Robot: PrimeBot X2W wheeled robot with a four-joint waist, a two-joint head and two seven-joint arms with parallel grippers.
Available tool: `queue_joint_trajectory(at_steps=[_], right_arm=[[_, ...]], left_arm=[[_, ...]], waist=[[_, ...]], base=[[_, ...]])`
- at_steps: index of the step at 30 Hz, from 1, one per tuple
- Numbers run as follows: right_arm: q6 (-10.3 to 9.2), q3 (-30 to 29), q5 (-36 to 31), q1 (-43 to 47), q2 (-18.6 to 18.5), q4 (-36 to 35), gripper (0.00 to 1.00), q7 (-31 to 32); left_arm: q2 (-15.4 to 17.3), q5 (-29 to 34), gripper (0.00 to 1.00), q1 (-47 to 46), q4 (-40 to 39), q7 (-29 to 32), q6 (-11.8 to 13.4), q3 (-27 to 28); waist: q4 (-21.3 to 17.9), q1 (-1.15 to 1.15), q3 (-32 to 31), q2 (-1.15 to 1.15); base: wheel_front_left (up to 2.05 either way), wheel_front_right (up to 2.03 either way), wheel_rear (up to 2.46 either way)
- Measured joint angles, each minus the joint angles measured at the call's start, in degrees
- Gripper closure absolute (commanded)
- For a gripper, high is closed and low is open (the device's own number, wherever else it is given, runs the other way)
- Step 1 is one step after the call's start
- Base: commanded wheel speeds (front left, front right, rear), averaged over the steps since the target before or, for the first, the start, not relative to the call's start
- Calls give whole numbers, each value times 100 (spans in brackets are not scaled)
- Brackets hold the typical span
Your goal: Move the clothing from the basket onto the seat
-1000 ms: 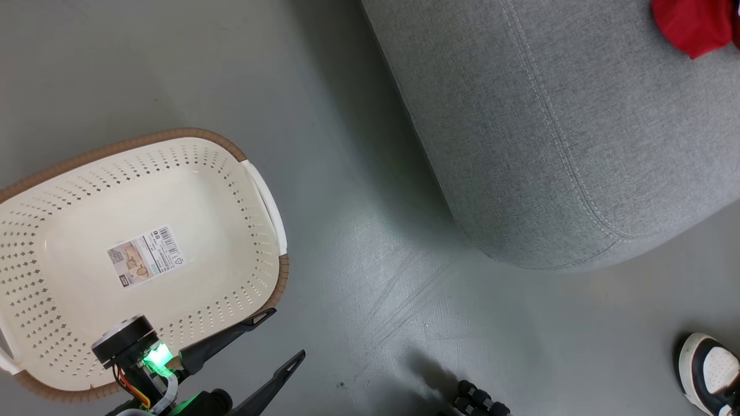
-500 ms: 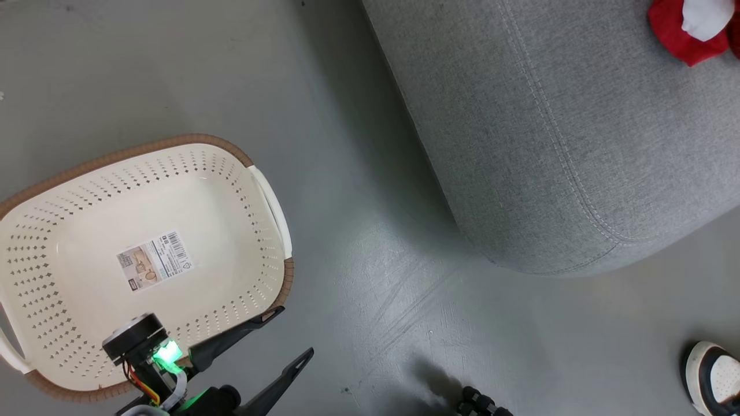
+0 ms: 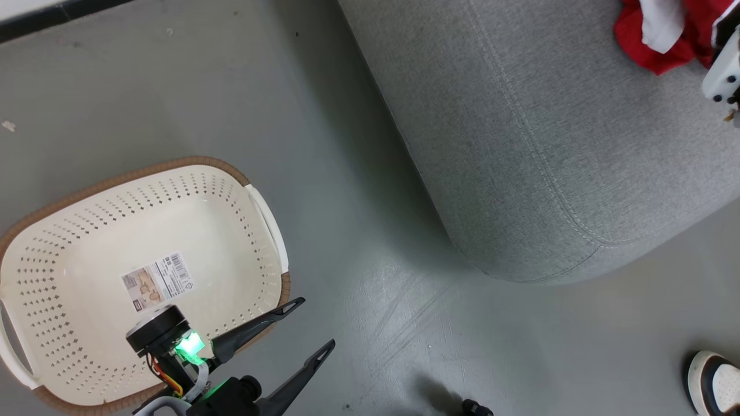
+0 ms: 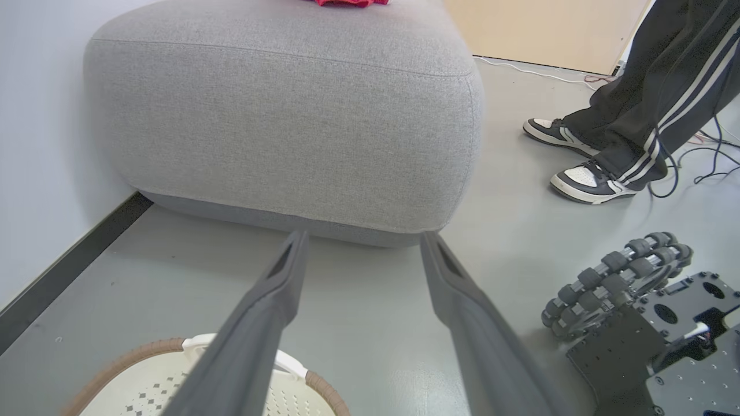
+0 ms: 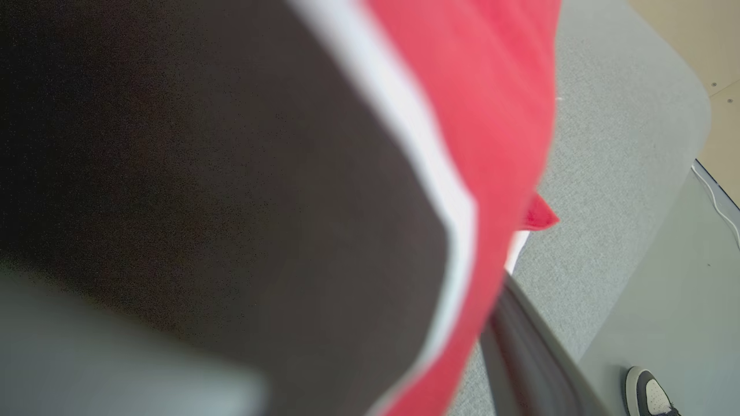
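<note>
The cream basket (image 3: 243, 231) stands on the floor at the lower left, holding nothing but its paper label (image 3: 157, 281). My left gripper (image 3: 315, 322) hovers open at its near right rim, fingers spread (image 4: 363, 240) and pointing toward the grey seat (image 3: 520, 144). Red clothing (image 3: 636, 40) with white cloth lies on the seat's far right, and my right arm's pale wrist (image 3: 721, 72) is beside it. In the right wrist view a red garment with a white band (image 5: 497, 104) hangs close over the lens. One dark finger (image 5: 520, 346) stands well right of centre, so that gripper is open.
A person stands to the right of the seat, in dark striped trousers (image 4: 665, 104) and black-and-white shoes (image 3: 714, 384). My base's roller wheel (image 4: 618, 277) sits low right. A wall and dark skirting (image 4: 69, 254) run along the left. Cables (image 4: 711, 150) trail on the floor.
The head camera has shifted, sliding the whole picture. More of the red and white clothing now shows on the seat, and my right wrist has come into view beside it. The left gripper stays open.
</note>
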Motion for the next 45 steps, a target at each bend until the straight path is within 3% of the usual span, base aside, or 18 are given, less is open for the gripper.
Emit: queue_joint_trajectory(at_steps=[11, 31, 35, 45], right_arm=[[0, 532, 0, 141, -546, 346, 0, 411], [0, 833, 149, -207, -1503, 914, 0, 923], [0, 989, 149, -371, -1603, 881, 0, 775], [0, 1137, 453, -621, -1566, 658, 0, -267]], left_arm=[[-348, -53, 0, -7, 205, 0, -1, -67], [-894, -207, 0, 62, 434, 0, -42, -75], [-976, -207, 0, 68, 448, 0, -42, -54], [-1205, -208, 0, 203, 493, 1, -42, 12]], waist=[[-65, 0, -440, 0], [-102, 0, -1276, 0], [-86, 0, -1426, 0], [-17, 0, -1760, 0]], base=[[0, 0, 0], [0, 0, 0], [0, 0, 0], [0, 0, 0]])
